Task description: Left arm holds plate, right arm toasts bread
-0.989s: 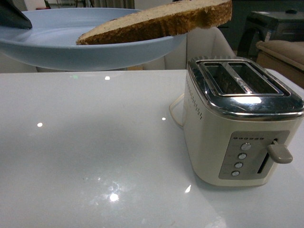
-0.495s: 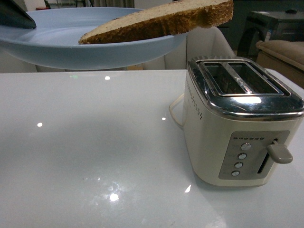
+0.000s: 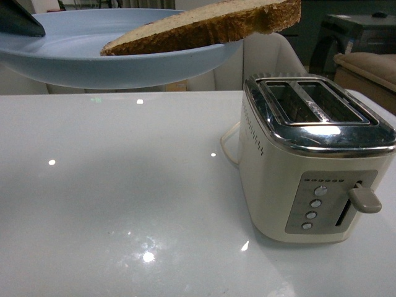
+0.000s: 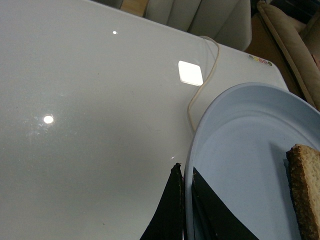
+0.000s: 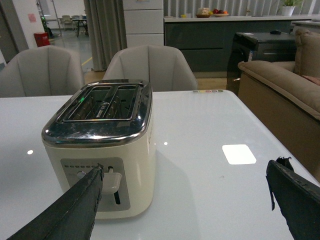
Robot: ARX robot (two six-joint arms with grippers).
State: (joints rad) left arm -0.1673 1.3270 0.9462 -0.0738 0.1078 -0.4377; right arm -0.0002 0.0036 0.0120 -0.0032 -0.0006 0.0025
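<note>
Half slice of light brown wholemeal bread with a darker crust point(image 3: 204, 28): lying on the round, shallow, pale blue plate point(image 3: 74, 62), on the side away from the left gripper point(image 4: 184, 172). Pointed end down in the plate's well, thicker end raised and jutting out past the far rim. Touched by neither gripper.

Plate held up clear of the glossy white table point(image 3: 124, 185), its near rim pinched between the left gripper's two black fingers point(image 4: 170, 215), one on the inner face and one on the outside.

Lower than the plate and out beyond the bread's overhanging end from the left gripper: cream two-slot toaster with a chrome top point(image 3: 315, 167), standing on the table, its beige lever point(image 3: 365, 199) at the top of its track. Thin pale cord point(image 4: 200, 85) trailing from the toaster across the table, close under the plate's rim.

Right gripper point(image 5: 185, 170) well above the table, fingers spread wide apart. Toaster just ahead of it, off towards one finger; that fingertip clear of the control panel.

Past the table from both grippers: pale grey upholstered chairs point(image 5: 150, 65). Off beside the right gripper's other finger, a tan sofa point(image 5: 280, 85).
</note>
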